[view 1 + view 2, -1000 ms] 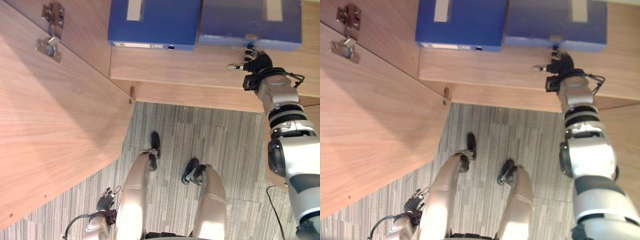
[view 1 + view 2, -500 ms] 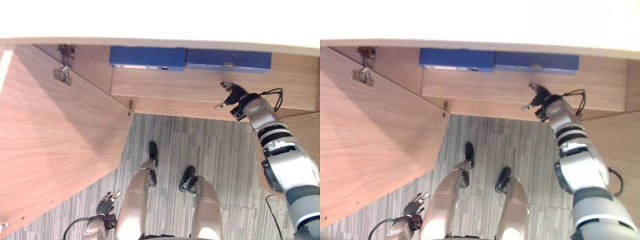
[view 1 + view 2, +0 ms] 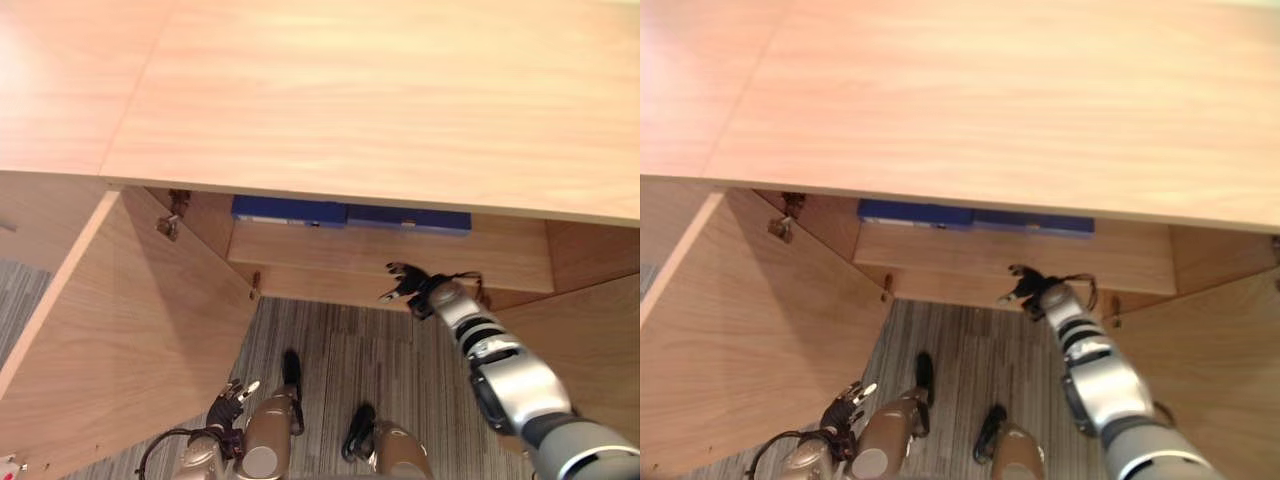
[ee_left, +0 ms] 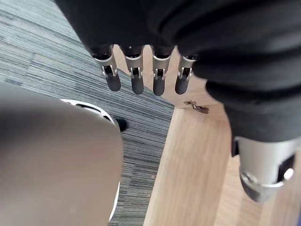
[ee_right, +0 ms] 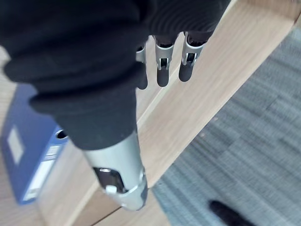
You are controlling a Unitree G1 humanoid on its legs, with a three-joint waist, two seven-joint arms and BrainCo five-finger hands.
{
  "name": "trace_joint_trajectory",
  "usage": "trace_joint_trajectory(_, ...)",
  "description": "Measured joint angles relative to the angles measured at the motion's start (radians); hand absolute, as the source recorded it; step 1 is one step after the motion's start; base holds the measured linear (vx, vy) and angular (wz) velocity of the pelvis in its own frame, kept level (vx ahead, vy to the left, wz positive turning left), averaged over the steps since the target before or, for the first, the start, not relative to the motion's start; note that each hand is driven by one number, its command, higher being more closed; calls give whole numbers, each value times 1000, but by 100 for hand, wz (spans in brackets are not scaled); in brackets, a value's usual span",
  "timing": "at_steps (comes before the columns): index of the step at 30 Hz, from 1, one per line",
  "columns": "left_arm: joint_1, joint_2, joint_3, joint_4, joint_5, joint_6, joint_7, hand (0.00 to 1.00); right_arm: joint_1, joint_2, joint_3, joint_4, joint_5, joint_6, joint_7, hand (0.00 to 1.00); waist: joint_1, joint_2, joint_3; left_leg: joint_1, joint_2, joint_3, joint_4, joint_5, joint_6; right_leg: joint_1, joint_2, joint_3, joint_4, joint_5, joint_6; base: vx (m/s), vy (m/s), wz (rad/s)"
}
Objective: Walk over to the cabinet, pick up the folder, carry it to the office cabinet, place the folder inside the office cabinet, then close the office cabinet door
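The robot's right hand (image 3: 407, 287) has come back from the blue cardboard folder (image 3: 408, 218) it was touching a second ago. It now hangs at the front lip of the pale wooden shelf (image 3: 400, 255), fingers straight and released, holding nothing. The whole view has shifted as well, so we take it that the head has moved, not the furniture. The flat top of the light wooden office cabinet (image 3: 350, 100) now spreads wide above the shelf.

We read this as the placing step done. The folder lies flat at the back of the shelf, apart from the hand. It sits touching or just beside a second flat blue folder (image 3: 290, 210), which lies toward the shelf's left end. We see nothing else on the shelf.

Both doors stand open: the left wooden door (image 3: 120, 340) swings wide off the shelf's left end, and the right wooden door (image 3: 590, 330) angles off its right end. The left hand (image 3: 228, 406) hangs well below the shelf over the grey striped carpet (image 3: 330, 350), fingers relaxed and empty. What remains, in our judgement, is shutting the cabinet.
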Motion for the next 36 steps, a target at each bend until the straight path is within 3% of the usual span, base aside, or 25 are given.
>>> trace_joint_trajectory(4,-6,-53,55,58,75,3,27,0,214,174,-186,-17,82,-2,-132,0,3,13,-98,-15,56,-3,170,-142,-7,45,47,46,-66,27,6,8,51,-41)
trace_joint_trajectory(6,-9,-71,79,83,119,1,46,0,331,214,-277,-17,135,-2,-162,0,-4,13,-133,-10,59,6,177,-164,-6,62,56,75,-106,50,21,67,159,-48)
trace_joint_trajectory(10,-28,-66,78,144,169,-1,82,0,517,249,-509,-8,273,-3,-193,0,-33,4,-148,73,28,71,94,-147,7,119,39,133,-228,128,50,55,163,-41)
trace_joint_trajectory(13,-31,-68,82,196,180,-6,113,0,605,246,-571,-20,353,-24,-217,0,-50,0,-185,172,-16,143,-56,-87,19,136,12,188,-271,167,63,-8,95,-49)
trace_joint_trajectory(20,-38,-81,129,284,219,-12,146,0,669,238,-595,-69,524,-67,-282,0,-89,-7,-221,361,-79,247,-350,11,12,133,-4,278,-276,163,55,-40,60,-51)
trace_joint_trajectory(22,-34,-81,146,290,218,-13,147,0,678,238,-590,-92,546,-75,-299,0,-88,-3,-212,393,-74,317,-358,4,13,117,-28,233,-238,146,31,-27,24,-101)
trace_joint_trajectory(25,-14,-83,178,292,206,-15,154,0,683,244,-590,-100,572,-83,-318,0,-87,3,-197,439,-52,463,-343,-35,2,98,-123,42,-167,138,-31,-34,-17,-146)
trace_joint_trajectory(26,-14,-82,179,293,206,-14,155,0,693,251,-591,-114,572,-84,-331,0,-88,5,-196,452,-35,517,-328,-52,-4,91,-170,-65,-132,143,-61,-43,-58,-107)
trace_joint_trajectory(28,-14,-80,176,293,205,-13,156,0,700,252,-601,-130,573,-93,-343,0,-88,0,-200,461,-10,564,-288,-75,-21,95,-207,-170,-110,185,-105,20,-109,-94)
trace_joint_trajectory(29,-14,-79,164,295,203,-14,158,0,700,245,-615,-131,573,-99,-346,0,-88,6,-201,459,5,565,-248,-81,-31,100,-200,-212,-111,209,-77,86,-158,-62)
trace_joint_trajectory(32,-19,-80,130,320,201,-14,162,0,693,209,-657,-126,574,-109,-354,0,-89,29,-212,455,23,531,-246,-80,-35,102,-175,-259,-116,211,-74,122,-132,-27)
trace_joint_trajectory(33,-22,-83,104,323,201,-15,164,0,677,186,-669,-117,575,-110,-360,0,-86,39,-214,456,34,512,-246,-79,-36,106,-153,-263,-150,237,-32,80,-67,-32)
trace_joint_trajectory(36,-30,-68,68,324,202,-12,164,0,618,166,-661,-74,576,-120,-360,0,-86,34,-209,457,48,505,-245,-80,-38,141,-94,-257,-294,290,36,60,-100,-52)
